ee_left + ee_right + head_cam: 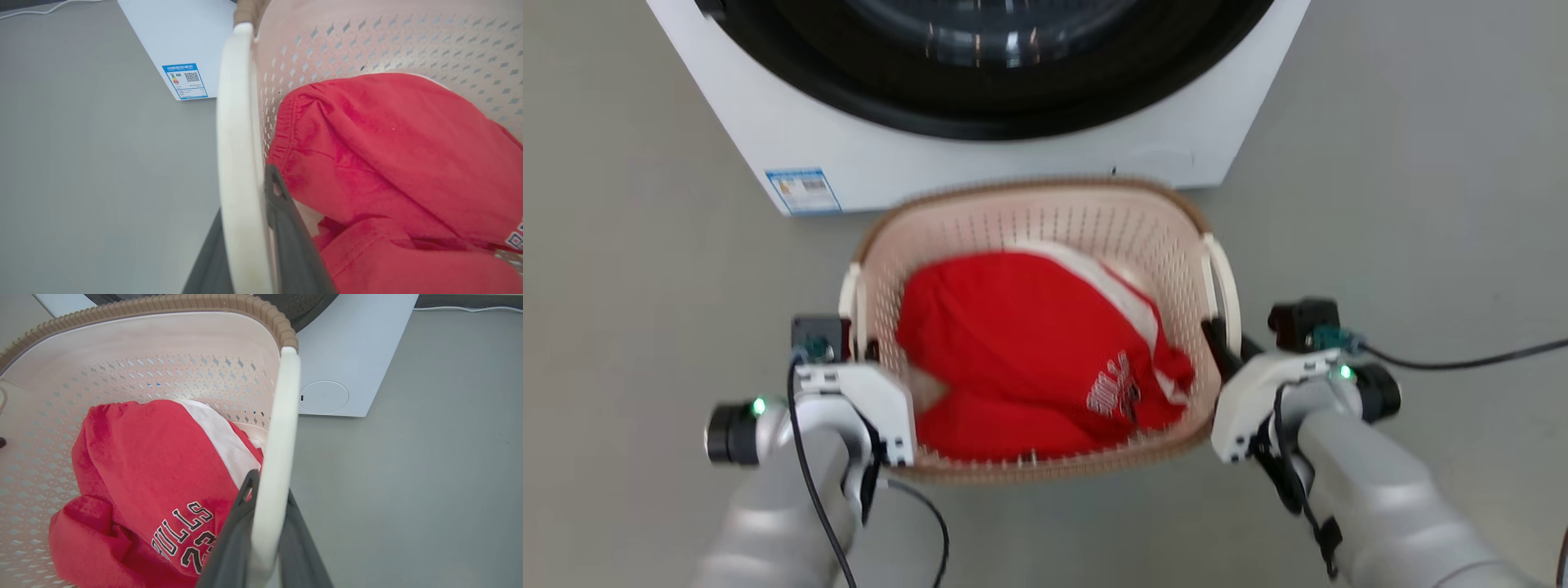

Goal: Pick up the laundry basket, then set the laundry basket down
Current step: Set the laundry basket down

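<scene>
Cream perforated plastic, the laundry basket (1045, 220) hangs between both arms, near the washing machine (980, 155). The left gripper (249, 220) clamps one white loop handle (235, 122); the right gripper (269, 494) clamps the other. Best to move both wrists together, level, so the red jersey (1013, 351) doesn't spill.

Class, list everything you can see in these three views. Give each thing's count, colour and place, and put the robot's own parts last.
laundry basket: one, cream with brown rim, in front of the washing machine
handles: two, white, one on each side of the basket
clothing: one heap, red with some white, inside the basket
washing machine: one, white with dark door, beyond the basket
label: one, blue, low on the machine's front
floor: grey, all around
left hand: one, dark fingers, shut on the left handle
right hand: one, dark fingers, shut on the right handle
</scene>
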{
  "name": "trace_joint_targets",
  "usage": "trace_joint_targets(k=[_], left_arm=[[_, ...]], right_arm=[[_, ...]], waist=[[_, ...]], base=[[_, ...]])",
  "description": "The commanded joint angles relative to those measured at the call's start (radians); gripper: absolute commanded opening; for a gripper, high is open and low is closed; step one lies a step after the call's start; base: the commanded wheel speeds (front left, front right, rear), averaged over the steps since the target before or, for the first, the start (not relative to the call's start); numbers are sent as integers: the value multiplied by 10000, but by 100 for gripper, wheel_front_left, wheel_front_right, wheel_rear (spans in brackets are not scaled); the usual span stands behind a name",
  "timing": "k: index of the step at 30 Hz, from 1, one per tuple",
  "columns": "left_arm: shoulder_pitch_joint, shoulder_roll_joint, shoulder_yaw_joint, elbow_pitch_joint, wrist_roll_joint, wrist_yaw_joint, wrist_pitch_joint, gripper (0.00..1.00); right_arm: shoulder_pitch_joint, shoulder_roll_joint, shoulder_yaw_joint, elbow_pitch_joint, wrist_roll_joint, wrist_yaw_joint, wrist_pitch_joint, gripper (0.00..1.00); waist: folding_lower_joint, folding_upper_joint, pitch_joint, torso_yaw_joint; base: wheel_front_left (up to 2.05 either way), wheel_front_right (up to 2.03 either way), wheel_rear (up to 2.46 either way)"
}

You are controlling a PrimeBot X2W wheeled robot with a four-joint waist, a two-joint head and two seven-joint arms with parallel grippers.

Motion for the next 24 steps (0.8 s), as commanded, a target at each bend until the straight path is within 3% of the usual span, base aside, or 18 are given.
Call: trace_joint_targets(k=[1,14,24], left_arm=[[-593,393,354,-493,306,192,-180,0],[-1392,866,1707,-2239,1892,700,-182,0],[-1941,832,2899,-3003,3330,580,-183,0]], right_arm=[[-337,68,-170,-380,-403,0,-231,0],[-997,68,-2718,-1681,-2793,0,-234,0],[-1210,68,-3708,-2715,-3668,0,-234,0]], waist=[[0,0,806,-3],[0,0,3340,138],[0,0,5042,160]], base=[[0,0,0],[0,0,0],[0,0,0]])
